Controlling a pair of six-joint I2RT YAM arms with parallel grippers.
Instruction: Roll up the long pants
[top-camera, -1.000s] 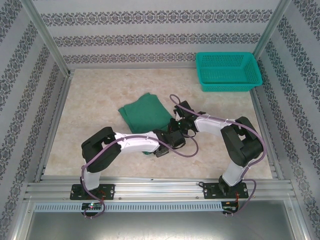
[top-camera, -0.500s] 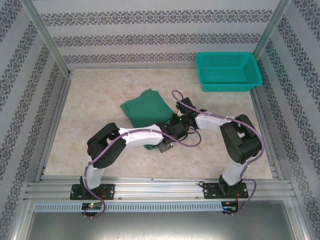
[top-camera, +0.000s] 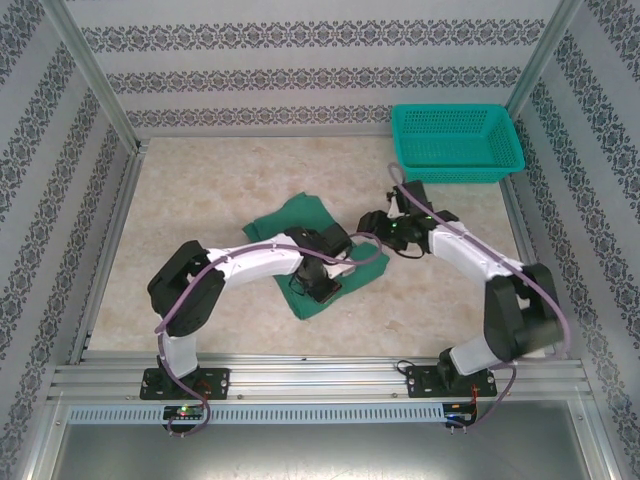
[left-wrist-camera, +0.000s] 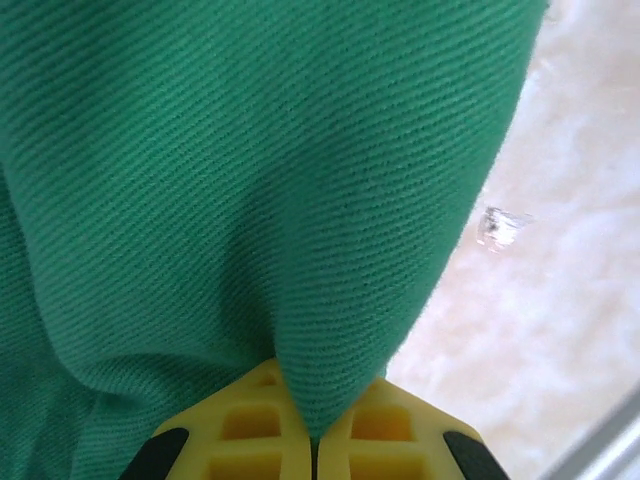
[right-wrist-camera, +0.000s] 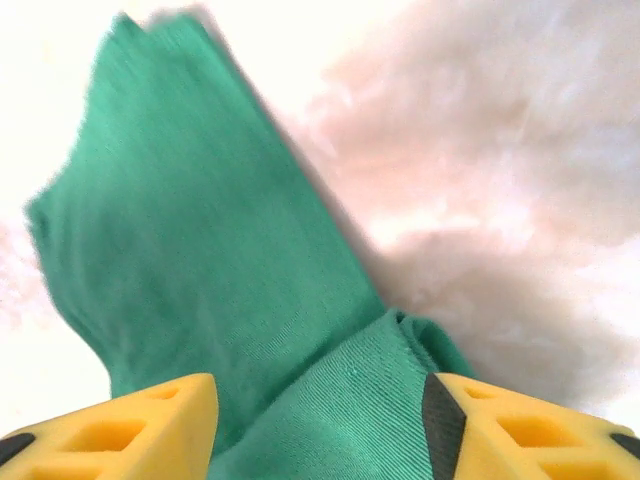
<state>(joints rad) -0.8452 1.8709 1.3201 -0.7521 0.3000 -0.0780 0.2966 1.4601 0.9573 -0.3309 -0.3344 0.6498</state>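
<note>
Left pincer (left-wrist-camera: 312, 425) was clamped tight on a fold of the long pants (top-camera: 285, 222). Right pincer (right-wrist-camera: 320, 420) stood spread over the cloth. The pants lay bunched mid-table (top-camera: 190, 210), between both arms.

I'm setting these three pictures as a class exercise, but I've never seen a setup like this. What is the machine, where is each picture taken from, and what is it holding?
These are two robot arms bolted at the near edge of a table, each ending in a two-finger gripper. The wide picture comes from a fixed camera above and behind them. In it, the left arm and the right arm both reach towards the green long pants, bunched mid-table. A teal mesh basket sits at the far right. The close-ups come from cameras on the wrists. The left gripper has its yellow fingers shut on a fold of the pants. The right gripper is open over the fabric, holding nothing.
</note>
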